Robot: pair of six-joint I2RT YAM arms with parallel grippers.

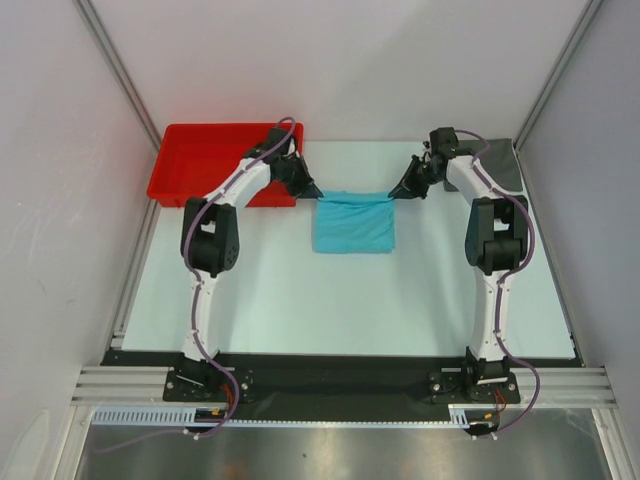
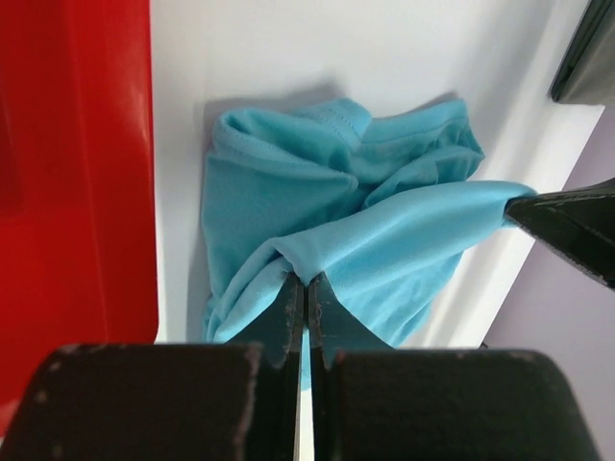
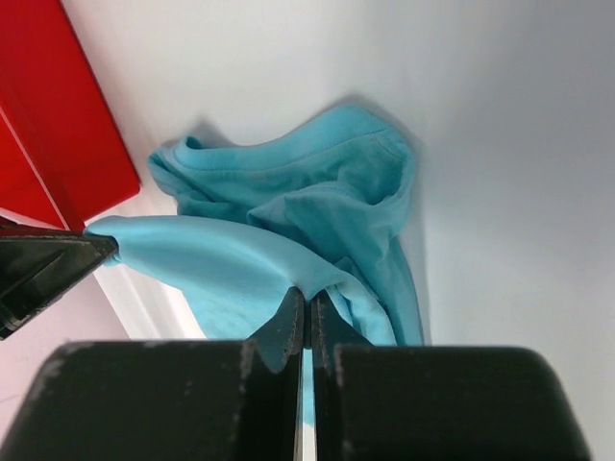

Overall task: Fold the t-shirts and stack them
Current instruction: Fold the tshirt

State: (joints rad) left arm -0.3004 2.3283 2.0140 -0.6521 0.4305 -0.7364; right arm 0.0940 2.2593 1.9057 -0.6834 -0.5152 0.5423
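Note:
The turquoise t-shirt (image 1: 352,228) hangs between my two grippers at the back middle of the table, its lower part bunched on the surface. My left gripper (image 1: 318,193) is shut on its top left corner (image 2: 307,280). My right gripper (image 1: 392,193) is shut on the top right corner (image 3: 307,293). The top edge is stretched taut between them (image 2: 413,230). The dark grey t-shirt (image 1: 503,168) lies flat at the back right corner, partly hidden behind my right arm; its edge shows in the left wrist view (image 2: 586,53).
A red plastic tray (image 1: 200,160) stands at the back left, right beside my left arm (image 2: 77,173). White walls close in the back and both sides. The white table surface (image 1: 330,300) stretches in front of the shirt.

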